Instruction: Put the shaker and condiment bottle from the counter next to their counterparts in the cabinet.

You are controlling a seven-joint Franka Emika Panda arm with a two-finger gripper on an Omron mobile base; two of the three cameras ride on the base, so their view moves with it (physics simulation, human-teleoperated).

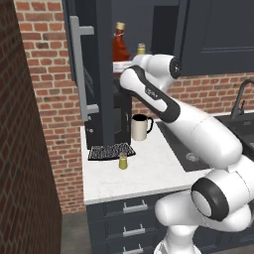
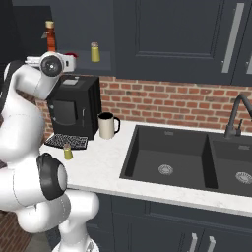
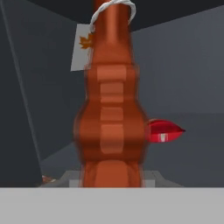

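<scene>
The white arm (image 1: 198, 134) rose from the lower right and reached up and left into the open cabinet (image 1: 104, 74), whose door (image 1: 82, 69) with its long silver handle stood swung out beside the brick wall (image 1: 44, 74). The red-orange condiment bottle (image 1: 119, 44) was held upright in the gripper at the open cabinet, with a yellow shaker (image 1: 141, 48) beside it. On the worktop (image 1: 144, 173) the small olive shaker (image 1: 123, 161) stood near a dark mat (image 1: 111, 151), and a cream mug (image 1: 141, 127) stood behind.
</scene>
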